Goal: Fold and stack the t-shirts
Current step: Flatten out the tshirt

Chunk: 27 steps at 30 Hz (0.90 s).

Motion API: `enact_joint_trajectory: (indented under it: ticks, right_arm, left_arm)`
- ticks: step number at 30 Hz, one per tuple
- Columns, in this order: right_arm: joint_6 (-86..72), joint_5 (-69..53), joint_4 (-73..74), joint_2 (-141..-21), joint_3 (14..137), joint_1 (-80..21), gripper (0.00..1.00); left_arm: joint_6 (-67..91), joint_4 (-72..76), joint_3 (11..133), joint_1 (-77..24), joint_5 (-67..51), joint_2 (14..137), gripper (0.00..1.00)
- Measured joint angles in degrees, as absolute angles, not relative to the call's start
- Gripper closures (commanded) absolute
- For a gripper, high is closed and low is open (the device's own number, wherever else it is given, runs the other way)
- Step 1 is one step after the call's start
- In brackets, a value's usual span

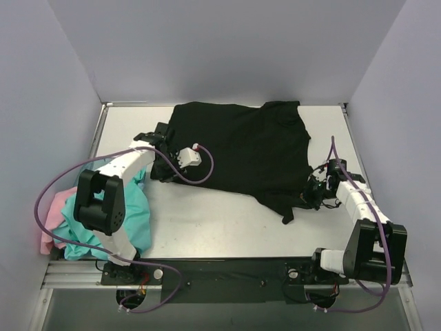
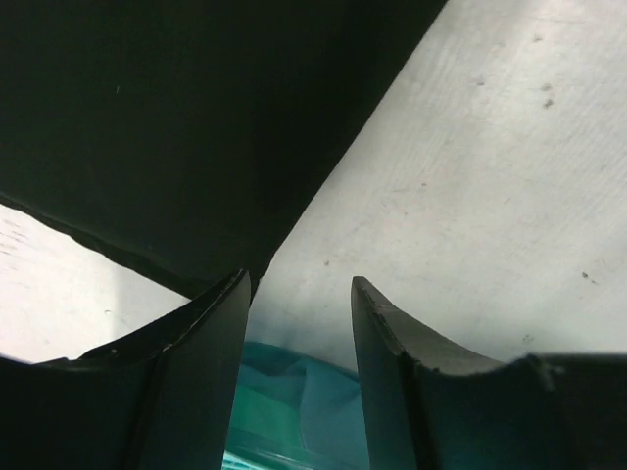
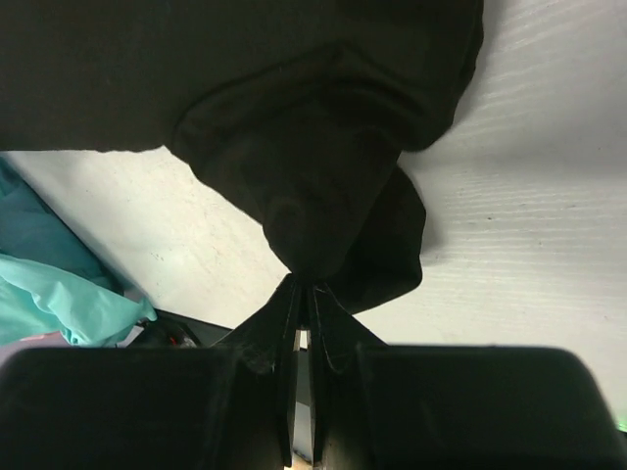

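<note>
Far left, at the table edge: a heap of crumpled teal cloth t-shirts (image 1: pixel 134 210), with a pink cloth one (image 1: pixel 47 238) under it. Left gripper (image 2: pixel 299 284) low over the white tabletop (image 1: pixel 220 221), jaws parted, nothing between them. The hem of the large black cloth t-shirt (image 1: pixel 241 148) lies just beyond its fingertips. Black shirt spread across the table's far middle. Right gripper (image 3: pixel 302 289) clenched on a bunched fold at the shirt's near right corner.

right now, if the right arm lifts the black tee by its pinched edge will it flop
Probably floppy: the black t-shirt bunches into soft folds where the right gripper pinches it. Most lies spread on the table, so it would likely sag and drag rather than lift whole.
</note>
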State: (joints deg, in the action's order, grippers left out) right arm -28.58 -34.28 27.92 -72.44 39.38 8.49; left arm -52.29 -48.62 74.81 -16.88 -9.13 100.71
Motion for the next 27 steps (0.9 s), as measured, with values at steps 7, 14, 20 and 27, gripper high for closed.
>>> enact_joint_trajectory:
  ticks: [7,14,20,27]
  right_arm:
    - [-26.44,-34.24,29.02,-76.03,44.12,9.76,1.00]
    - [-25.80,-33.61,29.65,-77.54,45.56,14.09,1.00]
    - [-25.54,-30.55,30.28,-80.75,45.80,14.85,0.57]
    - [-25.19,-23.05,32.91,-81.38,47.33,15.27,0.51]
  left_arm:
    - [-56.40,-48.25,73.30,-24.67,-6.79,96.86,0.43]
    - [-64.29,-45.08,70.70,-17.78,-3.14,99.63,0.42]
    - [-69.49,-39.09,67.44,-16.43,0.38,102.61,0.41]
    - [-70.83,-33.39,66.61,-14.81,2.63,105.38,0.61]
